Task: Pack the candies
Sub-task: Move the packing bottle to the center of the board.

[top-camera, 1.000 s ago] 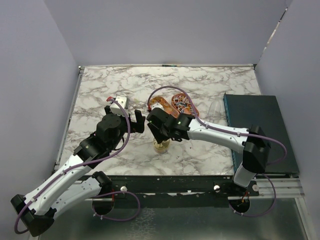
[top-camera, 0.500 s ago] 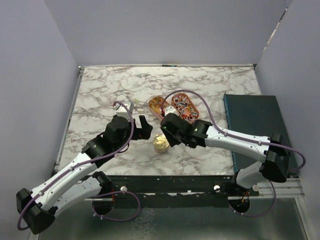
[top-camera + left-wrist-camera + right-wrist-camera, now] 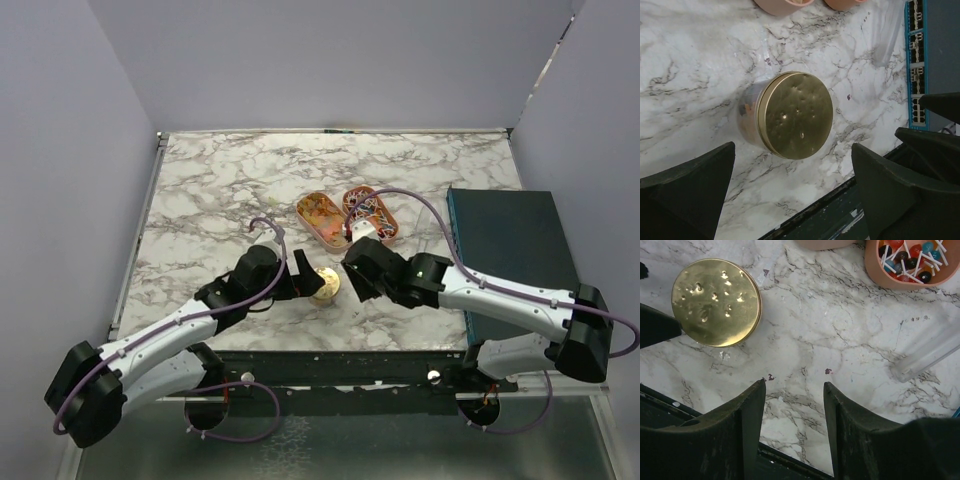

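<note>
Marble table [image 3: 200, 200]; left tool [image 3: 303, 278] spread near gold lid [image 3: 796, 115]; right tool [image 3: 794, 390] parted.

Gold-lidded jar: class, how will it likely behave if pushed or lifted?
Looking short and wide, the jar would probably slide on the smooth marble table rather than tip. Its clear wall suggests glass: rigid, fairly heavy, breakable. The dimpled gold lid looks like slick metal, so a grip there might slip.

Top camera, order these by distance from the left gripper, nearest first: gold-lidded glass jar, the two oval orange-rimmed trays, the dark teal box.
1. Gold-lidded jar, beside the left gripper.
2. Left tray, orange-yellow candies, behind the jar.
3. Right tray, mixed candies, farther right.
4. Dark teal box, far right.
</note>
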You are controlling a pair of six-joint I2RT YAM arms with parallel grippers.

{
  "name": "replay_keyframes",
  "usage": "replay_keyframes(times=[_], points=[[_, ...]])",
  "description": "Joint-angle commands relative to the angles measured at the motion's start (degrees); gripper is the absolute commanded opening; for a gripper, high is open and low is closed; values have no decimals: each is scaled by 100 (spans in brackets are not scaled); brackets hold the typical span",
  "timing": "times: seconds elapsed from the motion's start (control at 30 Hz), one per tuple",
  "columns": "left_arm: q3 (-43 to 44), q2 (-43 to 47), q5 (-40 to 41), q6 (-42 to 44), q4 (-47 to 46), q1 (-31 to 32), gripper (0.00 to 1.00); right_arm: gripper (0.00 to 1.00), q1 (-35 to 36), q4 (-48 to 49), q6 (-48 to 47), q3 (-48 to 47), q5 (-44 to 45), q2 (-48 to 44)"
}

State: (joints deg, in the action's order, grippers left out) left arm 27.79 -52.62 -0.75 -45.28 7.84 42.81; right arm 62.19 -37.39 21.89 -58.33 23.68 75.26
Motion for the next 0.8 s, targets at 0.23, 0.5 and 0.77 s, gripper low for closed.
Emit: replay_keyframes(times=[0.23, 0.5, 0.77], points=[[-231, -1296, -850, -619, -1879, -8, 99, 53, 3, -123, 249, 455, 276, -753], [-45, -2211, -904, -711, -2506, 380, 97, 53, 3, -301, 345, 585, 295, -1067], [366, -2705, -683, -460, -2710, 894, 96, 52, 3, -433, 403, 588, 339, -1192]])
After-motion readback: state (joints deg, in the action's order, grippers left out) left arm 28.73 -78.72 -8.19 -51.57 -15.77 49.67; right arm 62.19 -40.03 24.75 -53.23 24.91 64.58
